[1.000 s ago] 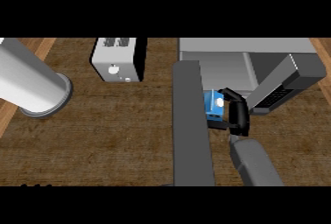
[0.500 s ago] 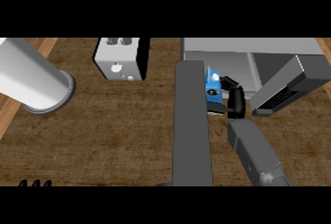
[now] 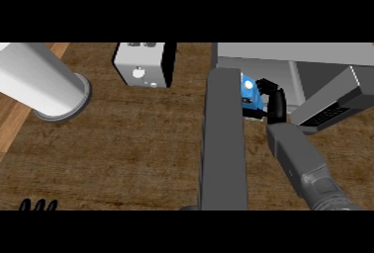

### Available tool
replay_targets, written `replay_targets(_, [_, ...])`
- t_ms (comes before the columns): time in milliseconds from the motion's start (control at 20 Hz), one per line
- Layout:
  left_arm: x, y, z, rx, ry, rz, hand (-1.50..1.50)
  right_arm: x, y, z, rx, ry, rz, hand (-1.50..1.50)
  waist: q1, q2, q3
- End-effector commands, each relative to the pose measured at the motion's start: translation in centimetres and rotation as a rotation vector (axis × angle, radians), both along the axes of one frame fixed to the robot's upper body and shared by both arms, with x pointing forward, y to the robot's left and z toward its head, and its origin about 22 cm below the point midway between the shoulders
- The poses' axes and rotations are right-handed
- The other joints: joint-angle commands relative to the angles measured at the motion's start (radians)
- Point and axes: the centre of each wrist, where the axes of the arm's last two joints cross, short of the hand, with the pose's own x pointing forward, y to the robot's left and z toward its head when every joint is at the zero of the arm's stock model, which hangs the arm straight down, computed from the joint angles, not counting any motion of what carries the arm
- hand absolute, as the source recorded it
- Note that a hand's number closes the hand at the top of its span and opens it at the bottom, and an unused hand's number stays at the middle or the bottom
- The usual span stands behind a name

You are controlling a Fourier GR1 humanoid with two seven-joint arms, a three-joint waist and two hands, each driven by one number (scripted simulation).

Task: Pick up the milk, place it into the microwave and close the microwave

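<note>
Two robot hands showed in our head view: at the far lower left only the fingertips of the left robot hand [image 3: 38,205] poked up at the frame's edge, straight and relaxed, resting. Moving rightward, we noted a pale cylinder [image 3: 40,81] with a flared base standing on the bench [image 3: 131,148], whose top had a coarse brown woven-looking grain, and behind it a boxy white toaster [image 3: 142,64] with a dark side. Next came the microwave door [image 3: 223,143], a long flat dark-grey slab swung open toward us, seen edge-on. Just to its right we saw the milk [image 3: 249,95], a blue carton with pale markings, held at the mouth of the microwave [image 3: 292,64], a grey box with smooth walls; whether it already sat on the cavity floor we could not tell. Our right robot hand [image 3: 273,101], black and glossy, was curled round the carton's right side, its grey forearm running down to the lower edge. We judged the step to be setting the carton inside: we would carry it deeper, keep it upright, clear the door's edge, and let go only once it stood on the floor. Farthest right lay a dark vented panel [image 3: 332,111].
</note>
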Motion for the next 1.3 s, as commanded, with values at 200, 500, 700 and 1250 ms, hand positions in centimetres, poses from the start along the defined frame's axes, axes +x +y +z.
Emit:
replay_targets(200, [-0.3,0.4,-0.4,0.006,0.012,-0.038,-1.50,1.3,-3.6,2.0,-0.177,-0.072,-0.060,1.50,0.042,0.018,0.002])
replay_targets(500, [0.7,0.0,-0.6,-0.008,-0.003,-0.031,-1.50,1.6,-2.3,2.2,-0.203,-0.134,-0.099,1.50,0.042,0.022,0.003])
replay_targets(700, [0.8,0.1,-0.8,-0.008,-0.009,-0.040,-1.50,2.9,-3.3,4.4,-0.120,-0.196,-0.106,1.50,0.046,0.025,0.004])
replay_targets(1250, [1.5,0.5,-1.0,0.003,0.022,-0.055,-1.50,4.3,-2.1,6.6,-0.300,-0.275,-0.342,1.50,0.074,0.037,0.002])
